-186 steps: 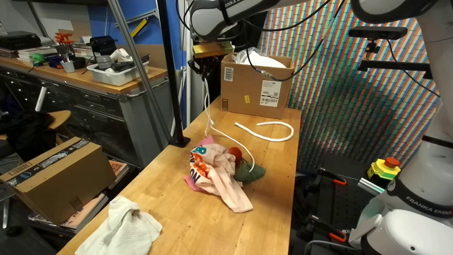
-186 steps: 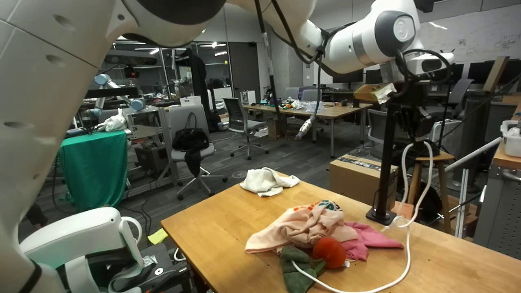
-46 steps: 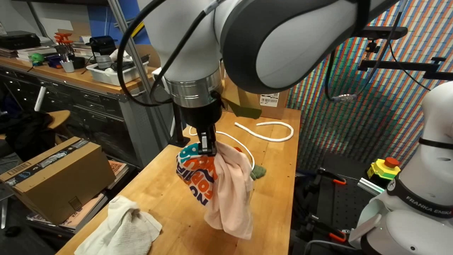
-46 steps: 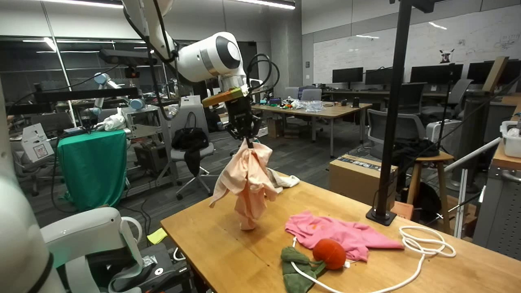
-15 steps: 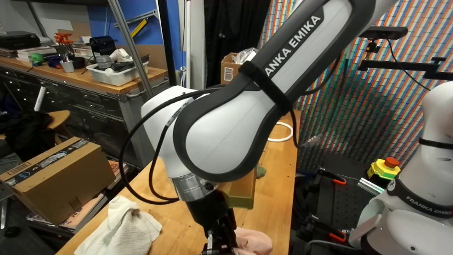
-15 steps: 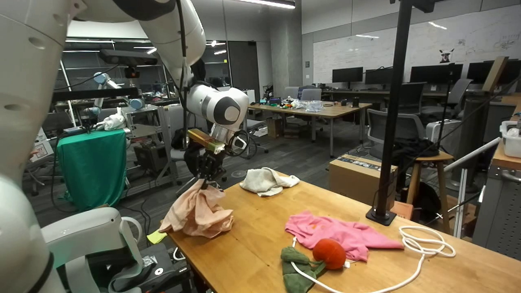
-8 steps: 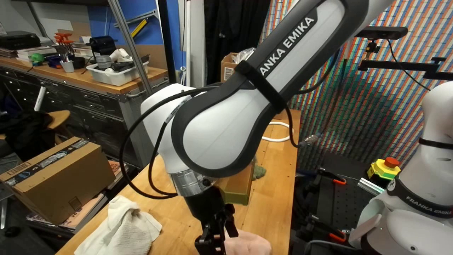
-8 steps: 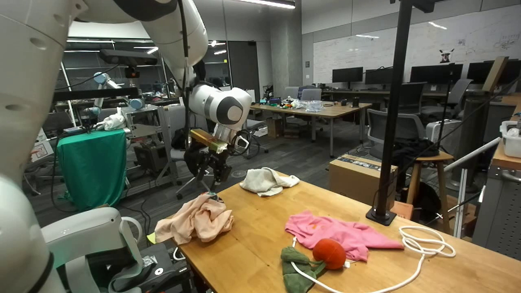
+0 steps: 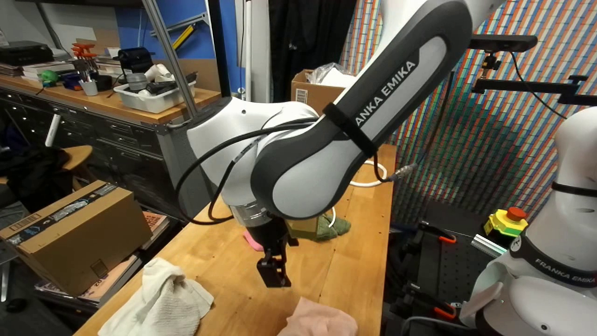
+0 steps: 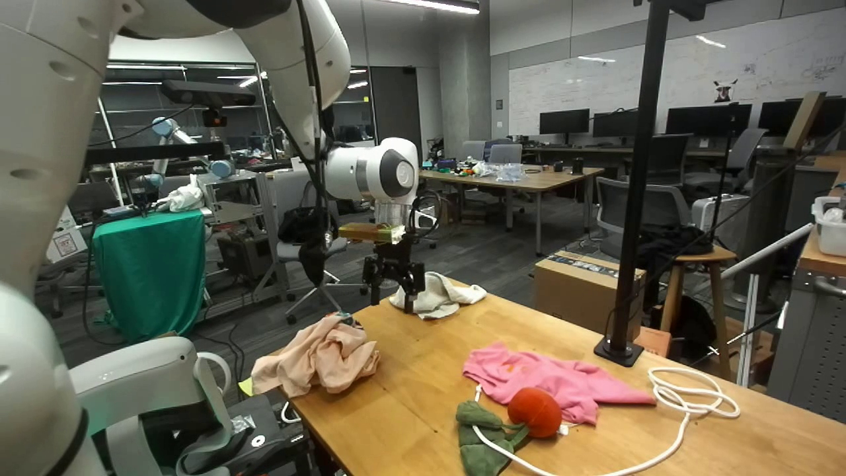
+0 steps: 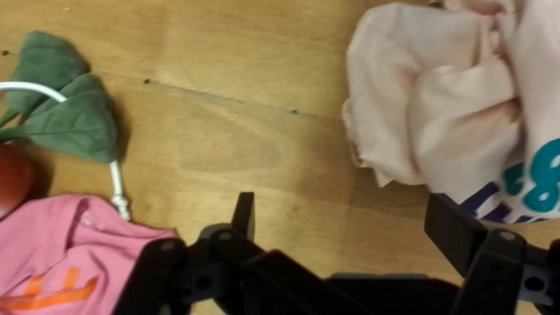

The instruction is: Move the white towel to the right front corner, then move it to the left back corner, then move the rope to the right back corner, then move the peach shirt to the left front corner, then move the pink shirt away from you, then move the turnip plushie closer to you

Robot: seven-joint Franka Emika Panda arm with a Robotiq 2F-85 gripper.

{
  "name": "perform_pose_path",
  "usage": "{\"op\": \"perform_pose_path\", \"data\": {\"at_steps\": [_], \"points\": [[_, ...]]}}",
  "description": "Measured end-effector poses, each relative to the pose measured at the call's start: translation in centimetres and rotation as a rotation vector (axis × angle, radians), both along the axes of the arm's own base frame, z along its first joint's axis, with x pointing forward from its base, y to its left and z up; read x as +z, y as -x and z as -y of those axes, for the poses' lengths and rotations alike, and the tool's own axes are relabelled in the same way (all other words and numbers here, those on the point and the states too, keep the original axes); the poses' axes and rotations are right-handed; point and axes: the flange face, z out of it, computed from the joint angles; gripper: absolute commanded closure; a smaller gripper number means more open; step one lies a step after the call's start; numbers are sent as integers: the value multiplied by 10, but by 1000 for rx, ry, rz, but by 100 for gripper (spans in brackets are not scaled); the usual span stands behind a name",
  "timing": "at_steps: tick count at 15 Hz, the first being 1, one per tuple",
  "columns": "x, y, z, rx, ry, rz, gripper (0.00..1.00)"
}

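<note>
My gripper (image 10: 392, 304) (image 11: 343, 208) hangs above the table, open, with only bare wood between its fingers. The peach shirt (image 10: 324, 360) (image 11: 437, 87) lies bunched at a table corner, partly over the edge and apart from the gripper. At another corner rests the white towel (image 9: 163, 298) (image 10: 433, 294). The pink shirt (image 10: 542, 373) (image 11: 57, 253) is spread flat, with the turnip plushie (image 10: 534, 411) against it. From the plushie's green leaves (image 11: 65, 118), the rope (image 10: 681, 410) runs to a loose coil near the pole. In an exterior view the arm hides most of the pink shirt.
A black pole (image 10: 631, 264) is fixed at the table's edge. A cardboard box (image 9: 317, 95) stands at the table's far end, partly behind the arm. A separate white cord (image 9: 368, 184) curves near the other long edge of the wooden table (image 9: 359, 261).
The rope, held earlier, now lies on the table. My gripper carried the peach shirt off the pink shirt to the corner, let go, opened, rose and moved off toward the towel side.
</note>
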Motion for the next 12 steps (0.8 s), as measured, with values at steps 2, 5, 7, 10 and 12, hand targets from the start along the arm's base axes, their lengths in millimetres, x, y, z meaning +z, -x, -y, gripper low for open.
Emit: {"op": "perform_pose_path", "data": {"at_steps": [2, 5, 7, 10, 12], "points": [[4, -18, 19, -15, 38, 80, 0], [7, -40, 48, -67, 74, 172, 0], [7, -52, 70, -117, 93, 213, 0], [7, -68, 106, -198, 126, 255, 0], [6, -76, 125, -247, 134, 272, 0]]}}
